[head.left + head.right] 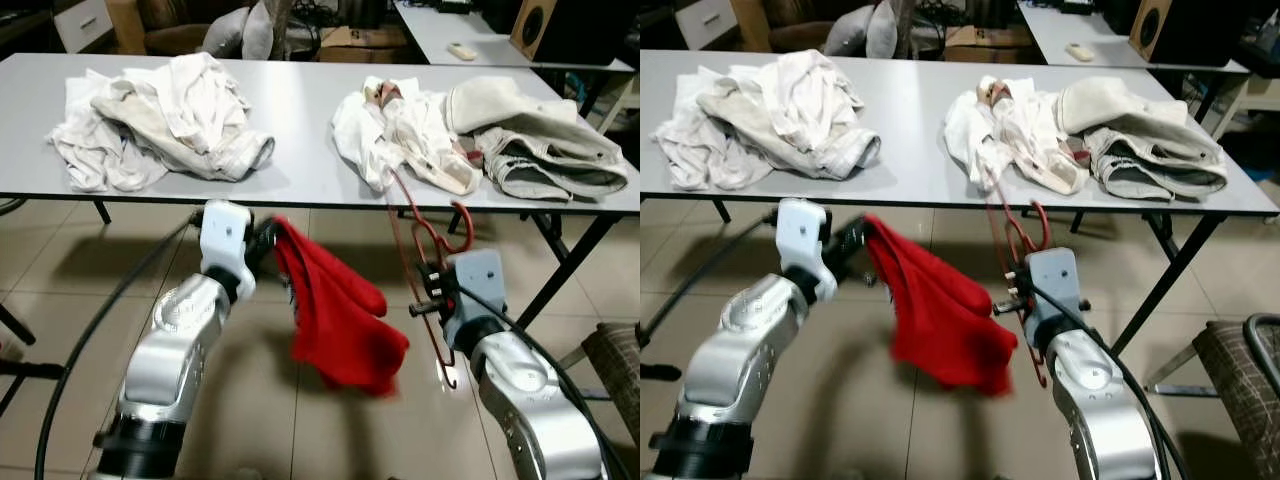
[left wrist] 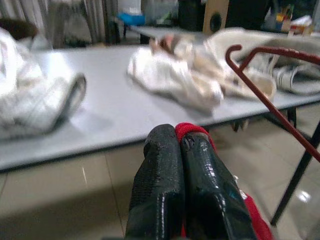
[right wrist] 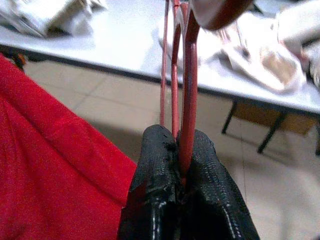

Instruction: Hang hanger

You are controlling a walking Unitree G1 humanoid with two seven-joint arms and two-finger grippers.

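Note:
A red cloth hangs below the table's front edge, with my left gripper shut on its upper corner. In the left wrist view the black fingers press together with red fabric between their tips. My right gripper is shut on a red wire hanger, which stands upright with its hook up near the table edge. The right wrist view has the hanger wires rising out of the closed fingers, with the red cloth close beside them.
The grey table ahead carries a white clothes pile on the left, another white pile and a beige garment on the right. A black table leg and a chair seat stand to the right.

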